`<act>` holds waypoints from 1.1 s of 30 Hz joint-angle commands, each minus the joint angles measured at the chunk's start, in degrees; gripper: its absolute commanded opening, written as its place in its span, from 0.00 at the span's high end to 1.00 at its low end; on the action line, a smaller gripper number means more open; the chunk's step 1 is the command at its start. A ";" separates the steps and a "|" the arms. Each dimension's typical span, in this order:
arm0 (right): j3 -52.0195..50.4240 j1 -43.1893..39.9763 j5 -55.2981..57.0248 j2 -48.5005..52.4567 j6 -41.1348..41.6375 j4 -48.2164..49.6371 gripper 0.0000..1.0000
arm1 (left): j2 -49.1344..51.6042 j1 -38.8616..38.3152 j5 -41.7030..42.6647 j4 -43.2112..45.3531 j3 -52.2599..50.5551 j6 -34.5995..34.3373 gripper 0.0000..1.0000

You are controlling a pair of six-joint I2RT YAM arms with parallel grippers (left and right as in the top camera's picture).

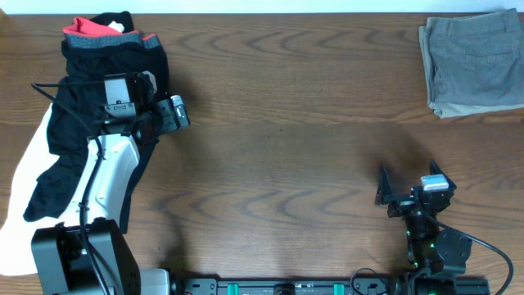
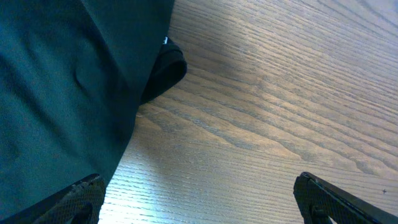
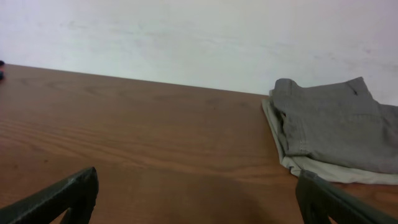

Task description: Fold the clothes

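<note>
Over at the bench's far-left corner, the left tool hangs wide open and empty, just beside the black pile. Right tool is wide open too, empty, well apart. Grey shorts lie folded, far right. Looks like pick-up time: next, pinch one edge and drag a garment clear.

A black garment with a red and grey waistband lies crumpled and unfolded at the far left end of the table, partly over a white cloth. Grey shorts sit neatly folded at the table's far right corner, over a paler folded layer.
</note>
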 commanded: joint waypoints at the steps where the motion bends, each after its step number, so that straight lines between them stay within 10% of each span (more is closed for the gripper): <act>1: -0.15 -0.59 1.14 -0.42 -1.14 -0.28 0.01 | 0.70 -0.02 -0.15 0.07 0.87 -0.04 0.02; 33: -0.15 -0.59 1.14 -0.42 -1.14 -0.28 0.01 | -2.45 -0.57 -1.97 -2.32 -0.09 0.17 0.02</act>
